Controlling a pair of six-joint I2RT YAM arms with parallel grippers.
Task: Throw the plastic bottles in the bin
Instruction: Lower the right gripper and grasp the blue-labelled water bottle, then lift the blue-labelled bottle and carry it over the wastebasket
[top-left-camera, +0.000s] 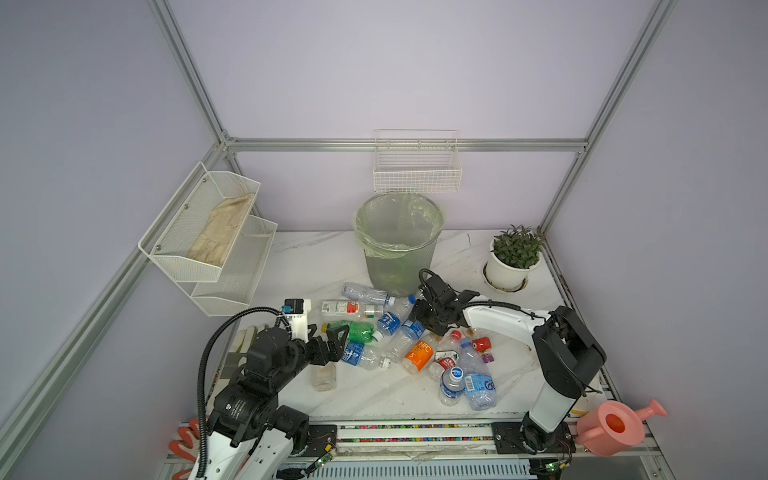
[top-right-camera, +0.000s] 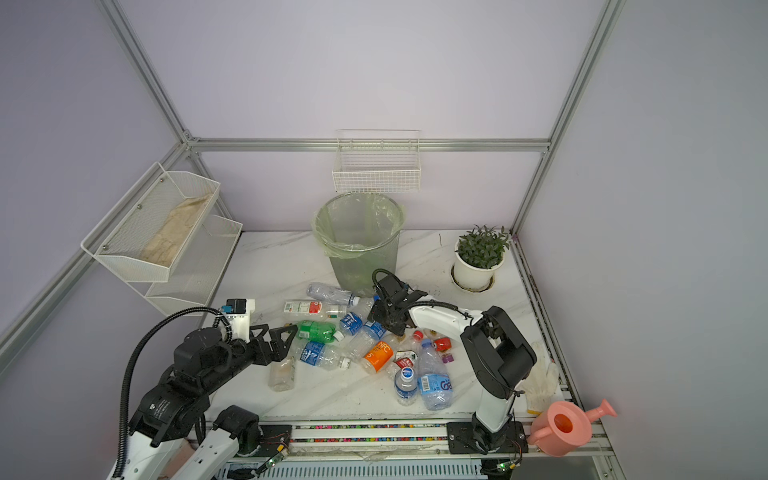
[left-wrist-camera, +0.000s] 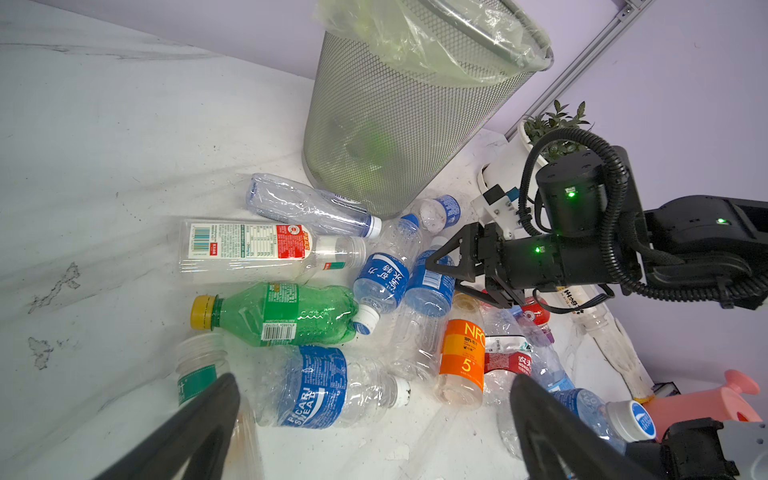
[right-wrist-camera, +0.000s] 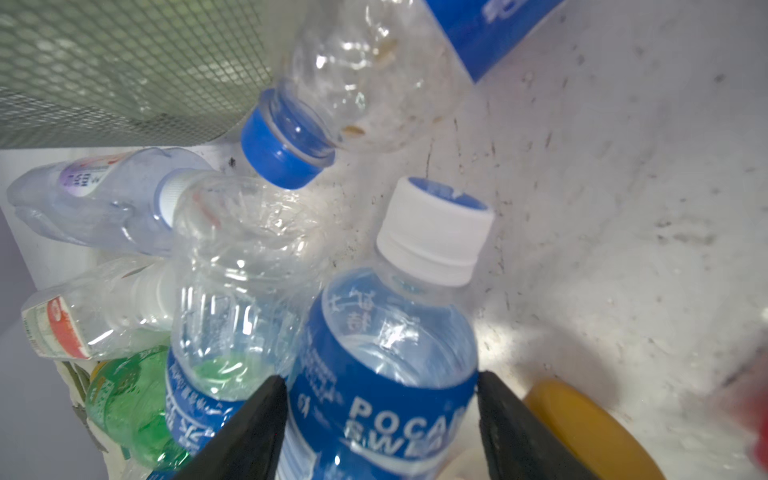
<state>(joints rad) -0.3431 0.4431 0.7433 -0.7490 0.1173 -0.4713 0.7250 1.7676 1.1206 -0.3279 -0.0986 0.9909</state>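
Note:
Several plastic bottles (top-left-camera: 415, 345) lie in a heap on the marble table in front of the bin (top-left-camera: 399, 249), a grey mesh basket with a pale green bag. Among them are a green bottle (left-wrist-camera: 282, 313) and an orange-label bottle (left-wrist-camera: 463, 349). My right gripper (right-wrist-camera: 382, 415) is low in the heap by the bin's foot. It is part open around a blue-label bottle (right-wrist-camera: 386, 374) with a white cap, and the fingers are on either side of its label. My left gripper (left-wrist-camera: 374, 386) is open high above the heap, holding nothing.
A potted plant (top-left-camera: 513, 257) stands at the back right. A pink watering can (top-left-camera: 615, 428) sits at the front right corner, with a white glove (top-right-camera: 540, 382) near it. A white mesh shelf (top-left-camera: 208, 241) hangs on the left wall and a white wire basket (top-left-camera: 417, 170) above the bin.

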